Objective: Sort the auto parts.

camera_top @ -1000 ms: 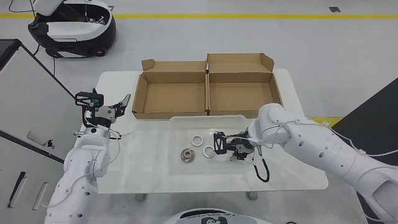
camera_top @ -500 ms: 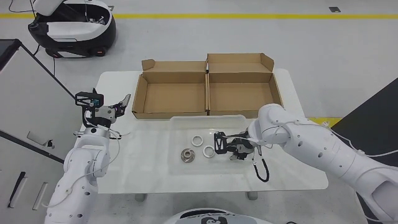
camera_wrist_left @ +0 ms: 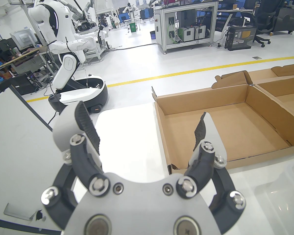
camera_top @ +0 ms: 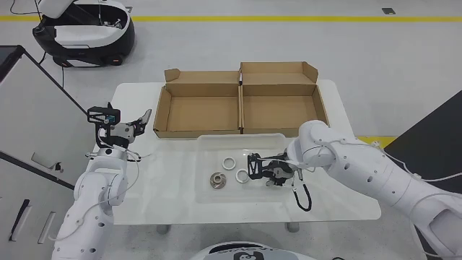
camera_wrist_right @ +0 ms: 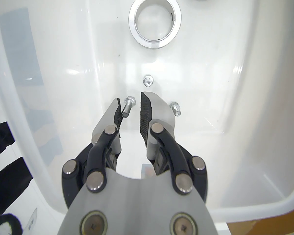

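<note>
The white table (camera_top: 166, 188) carries three items. Two open cardboard boxes stand side by side, touching: the first box (camera_top: 198, 112) at 11 o'clock and the second box (camera_top: 278, 108) at 1 o'clock. A clear plastic bin (camera_top: 206, 159) sits just beside them, toward 6 o'clock.
</note>
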Controlling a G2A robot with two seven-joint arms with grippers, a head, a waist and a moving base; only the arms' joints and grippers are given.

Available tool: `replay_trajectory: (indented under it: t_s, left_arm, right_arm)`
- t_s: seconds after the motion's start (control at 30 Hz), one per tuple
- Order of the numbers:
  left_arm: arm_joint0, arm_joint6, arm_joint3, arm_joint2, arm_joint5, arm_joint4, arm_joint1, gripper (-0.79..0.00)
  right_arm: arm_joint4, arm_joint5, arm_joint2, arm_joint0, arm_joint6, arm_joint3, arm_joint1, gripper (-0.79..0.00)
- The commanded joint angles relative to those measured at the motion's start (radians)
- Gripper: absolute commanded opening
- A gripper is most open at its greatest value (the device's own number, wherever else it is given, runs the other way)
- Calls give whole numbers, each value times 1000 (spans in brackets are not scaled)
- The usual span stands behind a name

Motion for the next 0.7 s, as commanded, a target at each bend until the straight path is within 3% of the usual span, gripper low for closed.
replay_trajectory:
  t_s: [0.0,0.1,0.67]
  left_arm:
    - [0,0,0,0,0,0,0,0]
    - [0,0,0,0,0,0,0,0]
    - [0,0,0,0,0,0,0,0]
  right_arm:
    - [-1,0,-1,0,0,3,-1,-616]
    - [0,-3,-2,0,4,6,-4,-779]
    - [44,27,64,5,26,-52,17,-785]
